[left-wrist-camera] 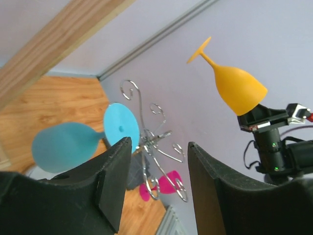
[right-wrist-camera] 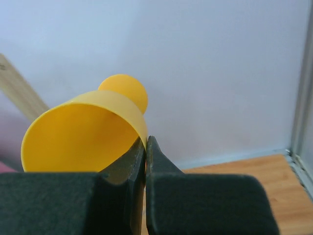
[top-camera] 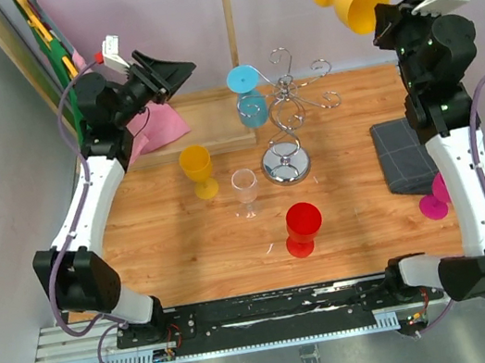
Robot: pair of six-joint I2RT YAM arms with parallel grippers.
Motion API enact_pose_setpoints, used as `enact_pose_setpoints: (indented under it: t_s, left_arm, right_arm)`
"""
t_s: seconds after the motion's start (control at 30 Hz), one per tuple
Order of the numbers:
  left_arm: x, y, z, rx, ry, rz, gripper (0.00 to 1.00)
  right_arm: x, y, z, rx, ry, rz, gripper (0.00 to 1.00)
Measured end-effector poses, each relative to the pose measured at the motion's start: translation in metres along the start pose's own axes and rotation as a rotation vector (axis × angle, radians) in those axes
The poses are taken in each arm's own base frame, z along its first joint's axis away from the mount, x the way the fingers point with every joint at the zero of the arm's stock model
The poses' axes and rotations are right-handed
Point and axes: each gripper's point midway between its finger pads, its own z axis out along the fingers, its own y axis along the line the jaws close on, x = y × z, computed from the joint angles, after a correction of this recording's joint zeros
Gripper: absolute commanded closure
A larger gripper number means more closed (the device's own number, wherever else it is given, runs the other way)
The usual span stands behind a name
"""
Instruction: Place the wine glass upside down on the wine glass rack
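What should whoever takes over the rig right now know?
Right gripper: shut on the rim of a yellow glass, held high at the back right with its foot pointing up and away.
Left gripper: open, empty, raised at the back left.
Rack: back centre of the table. A blue glass appears to hang on it, foot up.
Standing on the table: second yellow glass, clear glass, red glass.
Done: glass gripped and up in the air.
Left: bring it to a free rack arm, hang it upside down, release.
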Motion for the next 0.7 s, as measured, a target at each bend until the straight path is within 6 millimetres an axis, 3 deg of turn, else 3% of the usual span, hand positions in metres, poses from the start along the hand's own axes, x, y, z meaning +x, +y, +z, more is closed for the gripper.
enact_pose_setpoints:
  t_s: [0.17, 0.4, 0.57, 0.7]
  left_arm:
    - [0.004, -0.022, -0.002, 0.128, 0.017, -0.063, 0.45]
    - [-0.005, -0.071, -0.012, 0.328, 0.014, -0.101, 0.42]
    - [-0.011, -0.092, -0.018, 0.446, 0.012, -0.136, 0.4]
    - [-0.014, -0.101, -0.021, 0.55, 0.016, -0.206, 0.39]
  right_arm:
    - [-0.018, 0.05, -0.006, -0.253, -0.056, 0.137, 0.99]
    - [-0.033, 0.128, -0.012, -0.693, -0.029, 0.346, 0.99]
    - [-0.041, 0.16, -0.019, -0.942, 0.01, 0.492, 0.99]
    - [-0.049, 0.175, -0.026, -1.108, 0.027, 0.59, 0.99]
